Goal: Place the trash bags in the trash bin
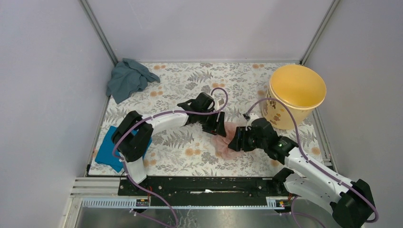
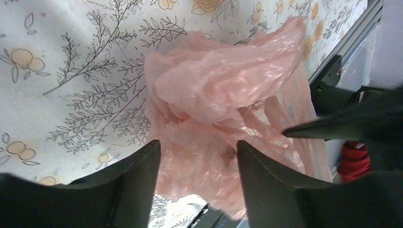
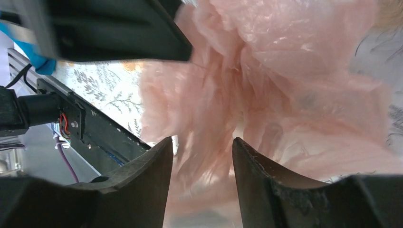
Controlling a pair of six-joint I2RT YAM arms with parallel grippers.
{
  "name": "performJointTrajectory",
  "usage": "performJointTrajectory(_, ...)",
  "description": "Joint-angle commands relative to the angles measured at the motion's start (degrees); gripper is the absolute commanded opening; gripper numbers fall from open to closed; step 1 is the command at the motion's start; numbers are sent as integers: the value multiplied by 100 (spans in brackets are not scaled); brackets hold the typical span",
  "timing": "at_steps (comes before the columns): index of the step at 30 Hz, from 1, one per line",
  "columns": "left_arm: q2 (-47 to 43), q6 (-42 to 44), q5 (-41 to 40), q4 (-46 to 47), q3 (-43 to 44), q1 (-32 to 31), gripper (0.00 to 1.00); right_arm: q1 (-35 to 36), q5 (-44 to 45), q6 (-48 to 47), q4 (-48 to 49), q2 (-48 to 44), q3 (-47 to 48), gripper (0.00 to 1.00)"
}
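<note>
Pink film bag [image 1: 222,142] on tabletop [image 1: 183,145] nr yellow bin [image 1: 280,115]; left gripper [image 2: 198,146] & right gripper [image 3: 202,142] straddle it, fingers apart. We risk pinching one loose fold so it slips, or a two-way tug tearing it.

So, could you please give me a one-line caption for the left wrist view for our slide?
Left gripper open over the crumpled pink trash bag lying on the floral tablecloth.
</note>
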Motion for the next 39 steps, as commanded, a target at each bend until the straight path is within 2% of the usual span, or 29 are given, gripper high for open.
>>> performJointTrajectory(1, -41, 23, 133, 213, 308, 53, 43, -18, -321, 1013, 1613, -100, -849, 54)
performJointTrajectory(5, -303, 182, -219, 82, 321, 213, 18, -18, -27, 1170, 2243, 75, -1275, 46)
performJointTrajectory(10, -877, 99, -164, 477, 60, 522, 0, -18, 380, 1041, 2172, 200, -1205, 51)
performJointTrajectory(17, -1602, 79, -170, 903, -182, 886, 0, -18, 435, 1029, 2415, 368, -1340, 67)
performJointTrajectory(21, -1965, 124, 115, 1374, -392, 917, 0, -18, 338, 983, 2702, 647, -1421, 70)
performJointTrajectory(24, -2134, 232, 160, 1476, -427, 914, 0, -18, 417, 640, 2231, 585, -976, 73)
performJointTrajectory(27, -2249, 357, 65, 1440, -421, 920, 0, -18, 762, 126, 1199, 140, -348, 77)
performJointTrajectory(31, -2180, 542, -69, 1105, -216, 920, 0, -18, 1908, -551, -26, -705, 471, 82)
performJointTrajectory(34, -2148, 642, -27, 923, -102, 918, 0, -16, 2670, -950, -174, -1167, 804, 88)
performJointTrajectory(39, -2098, 724, 558, 1059, -76, 912, 0, -14, 2878, -1696, 128, -996, 1166, 99)
